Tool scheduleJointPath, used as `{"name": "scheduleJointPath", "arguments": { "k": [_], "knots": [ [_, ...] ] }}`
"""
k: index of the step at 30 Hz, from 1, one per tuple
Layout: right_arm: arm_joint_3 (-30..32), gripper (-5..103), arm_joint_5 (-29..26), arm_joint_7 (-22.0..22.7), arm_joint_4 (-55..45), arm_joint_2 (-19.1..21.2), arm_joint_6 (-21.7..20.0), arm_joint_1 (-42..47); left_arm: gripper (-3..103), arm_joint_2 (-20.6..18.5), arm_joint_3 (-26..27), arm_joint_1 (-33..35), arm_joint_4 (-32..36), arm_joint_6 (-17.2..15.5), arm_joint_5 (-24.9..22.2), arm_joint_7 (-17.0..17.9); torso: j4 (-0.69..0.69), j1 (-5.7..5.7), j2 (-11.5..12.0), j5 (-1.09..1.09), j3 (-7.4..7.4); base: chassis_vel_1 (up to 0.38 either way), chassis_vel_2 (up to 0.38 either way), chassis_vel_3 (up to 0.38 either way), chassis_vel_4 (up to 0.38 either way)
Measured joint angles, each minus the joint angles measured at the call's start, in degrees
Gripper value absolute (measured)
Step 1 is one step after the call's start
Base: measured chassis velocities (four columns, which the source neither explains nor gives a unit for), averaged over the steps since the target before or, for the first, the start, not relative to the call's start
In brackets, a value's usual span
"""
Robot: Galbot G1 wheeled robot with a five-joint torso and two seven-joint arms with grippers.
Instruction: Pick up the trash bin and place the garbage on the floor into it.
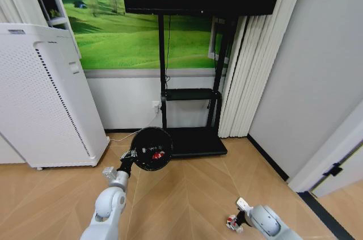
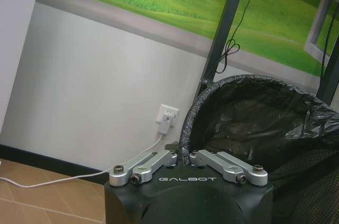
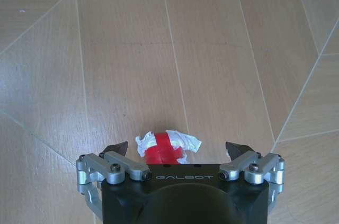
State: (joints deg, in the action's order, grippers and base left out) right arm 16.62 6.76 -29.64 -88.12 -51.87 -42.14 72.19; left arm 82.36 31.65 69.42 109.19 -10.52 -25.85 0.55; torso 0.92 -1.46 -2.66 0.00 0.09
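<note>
My left gripper (image 1: pixel 129 159) is shut on the near rim of the trash bin (image 1: pixel 152 149), a small black round basket held off the floor and tilted toward me. Red garbage (image 1: pixel 157 154) lies inside it. In the left wrist view the left gripper (image 2: pixel 184 155) pinches the rim, with the black liner (image 2: pixel 254 123) beyond. Low at the right, my right gripper (image 1: pixel 235 223) hangs just over a red-and-white wrapper (image 1: pixel 231 223) on the wooden floor. In the right wrist view the right gripper (image 3: pixel 177 149) is open, and the wrapper (image 3: pixel 167 147) lies between its fingertips (image 3: pixel 117 148).
A tall white cabinet unit (image 1: pixel 45 98) stands at the left. A black TV stand (image 1: pixel 193 140) stands against the wall behind the bin. A wall socket with a white cable (image 2: pixel 167 115) is near the floor. A grey wall (image 1: pixel 317 81) closes the right side.
</note>
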Motion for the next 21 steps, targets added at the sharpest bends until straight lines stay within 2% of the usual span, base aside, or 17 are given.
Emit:
{"name": "scheduleJointPath", "arguments": {
  "k": [21],
  "knots": [
    [-1.0, 100, 2.0, 1.9, 4.4, -2.5, -0.1, -0.5, 3, -1.7, -2.0, -1.4, 3.5, 0.4, 1.2, 0.3, 0.0, 0.0, 0.0, 0.0, 0.0, 0.0, 0.0, 0.0, 0.0]
  ]
}}
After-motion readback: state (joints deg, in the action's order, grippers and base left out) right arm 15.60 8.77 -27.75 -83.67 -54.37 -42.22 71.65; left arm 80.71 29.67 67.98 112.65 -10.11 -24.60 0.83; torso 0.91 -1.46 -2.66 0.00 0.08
